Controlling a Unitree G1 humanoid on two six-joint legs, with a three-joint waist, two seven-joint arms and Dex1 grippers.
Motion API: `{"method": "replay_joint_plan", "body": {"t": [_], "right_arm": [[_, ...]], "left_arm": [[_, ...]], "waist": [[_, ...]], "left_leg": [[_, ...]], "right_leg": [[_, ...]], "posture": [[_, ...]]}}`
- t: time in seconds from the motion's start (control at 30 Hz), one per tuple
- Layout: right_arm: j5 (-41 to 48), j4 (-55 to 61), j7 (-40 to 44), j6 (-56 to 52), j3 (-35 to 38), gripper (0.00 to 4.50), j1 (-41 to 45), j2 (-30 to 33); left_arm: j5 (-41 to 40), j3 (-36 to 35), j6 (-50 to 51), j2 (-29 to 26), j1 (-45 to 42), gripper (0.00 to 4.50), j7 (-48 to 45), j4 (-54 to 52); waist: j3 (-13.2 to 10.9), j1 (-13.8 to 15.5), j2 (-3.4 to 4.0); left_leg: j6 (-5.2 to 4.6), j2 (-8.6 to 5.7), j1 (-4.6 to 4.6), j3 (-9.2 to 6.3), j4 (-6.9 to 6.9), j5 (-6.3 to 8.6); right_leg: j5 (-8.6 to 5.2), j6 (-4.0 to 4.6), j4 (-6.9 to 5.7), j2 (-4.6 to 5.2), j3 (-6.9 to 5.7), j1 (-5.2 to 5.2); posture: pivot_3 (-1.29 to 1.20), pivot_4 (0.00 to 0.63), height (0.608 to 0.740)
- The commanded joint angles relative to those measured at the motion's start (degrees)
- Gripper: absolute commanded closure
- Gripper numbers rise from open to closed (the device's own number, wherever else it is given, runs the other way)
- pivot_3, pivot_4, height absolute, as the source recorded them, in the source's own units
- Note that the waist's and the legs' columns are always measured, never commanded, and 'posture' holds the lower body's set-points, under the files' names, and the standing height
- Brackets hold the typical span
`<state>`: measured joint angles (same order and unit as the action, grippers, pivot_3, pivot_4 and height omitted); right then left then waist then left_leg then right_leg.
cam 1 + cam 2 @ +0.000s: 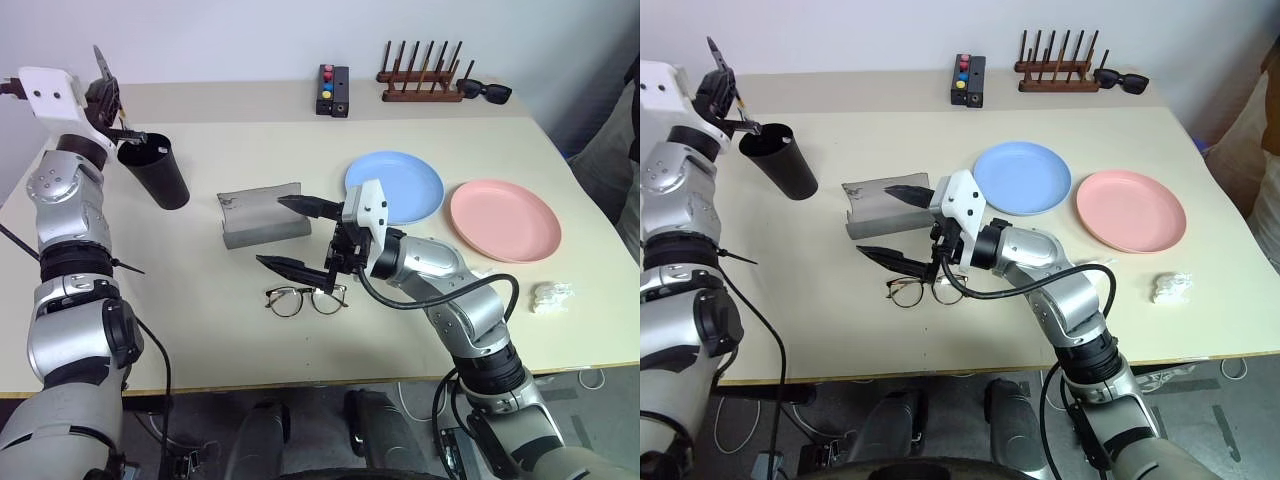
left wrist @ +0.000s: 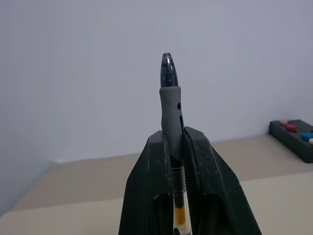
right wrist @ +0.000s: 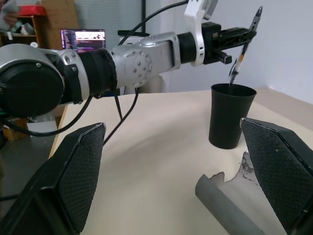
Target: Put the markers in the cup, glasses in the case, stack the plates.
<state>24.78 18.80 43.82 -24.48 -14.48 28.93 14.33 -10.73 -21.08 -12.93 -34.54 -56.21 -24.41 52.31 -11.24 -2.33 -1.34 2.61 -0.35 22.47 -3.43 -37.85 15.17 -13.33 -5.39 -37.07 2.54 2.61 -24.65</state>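
The left gripper [image 3: 230,46] was raised at the far left of the worktop [image 1: 150,320], its jaws pressed shut on a marker [image 2: 170,103]. In the left wrist view the marker ran straight up between the two fingers, its dark tip clear of them. Seen from the right wrist, the marker hung on a steep slant with its lower end right at the mouth of the cup [image 1: 155,170], just above or barely inside the rim; which of the two could not be told. The cup stood below and slightly to the right of the left gripper, and the marker's long axis slanted down toward the opening. By my judgement the drop depended only on keeping that lower end inside the rim as the jaws let go.

The right gripper [image 1: 300,236] hung over the middle of the worktop with its jaws spread wide and holding nothing. The glasses [image 1: 305,299] lay flat on the worktop just below and on the near side of its lower finger, lenses side by side across the robot's front. The grey case [image 1: 262,215] lay open just beyond the upper finger. The right arm was clearly the nearer one for both. The blue plate [image 1: 395,187] and the pink plate [image 1: 505,220] lay side by side to the right, touching or nearly so, not yet stacked.
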Motion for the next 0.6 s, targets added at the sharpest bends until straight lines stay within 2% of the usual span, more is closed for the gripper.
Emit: {"method": "replay_joint_plan", "body": {"t": [0.03,0.6], "right_arm": [[0.32,2.44,-0.4,0.79,0.34,0.0,0.01,-0.31],[0.23,2.3,-1.0,1.08,0.17,0.0,-0.06,-0.7]], "left_arm": [[-1.4,-0.84,-2.51,0.4,0.14,4.47,0.96,0.08],[-2.35,-0.41,-3.27,2.8,5.04,4.47,2.38,-3.08]], "waist": [[0.0,-0.03,0.0],[0.0,0.0,0.0]], "left_leg": [[0.0,0.0,0.0,0.0,0.0,0.0],[0.0,0.0,-0.01,-0.01,0.0,0.0]], "right_leg": [[0.0,0.0,0.0,0.0,0.0,0.0],[0.0,0.0,0.0,0.0,0.0,0.01]], "posture": [[0.0,0.15,0.735],[0.0,0.15,0.735]]}}
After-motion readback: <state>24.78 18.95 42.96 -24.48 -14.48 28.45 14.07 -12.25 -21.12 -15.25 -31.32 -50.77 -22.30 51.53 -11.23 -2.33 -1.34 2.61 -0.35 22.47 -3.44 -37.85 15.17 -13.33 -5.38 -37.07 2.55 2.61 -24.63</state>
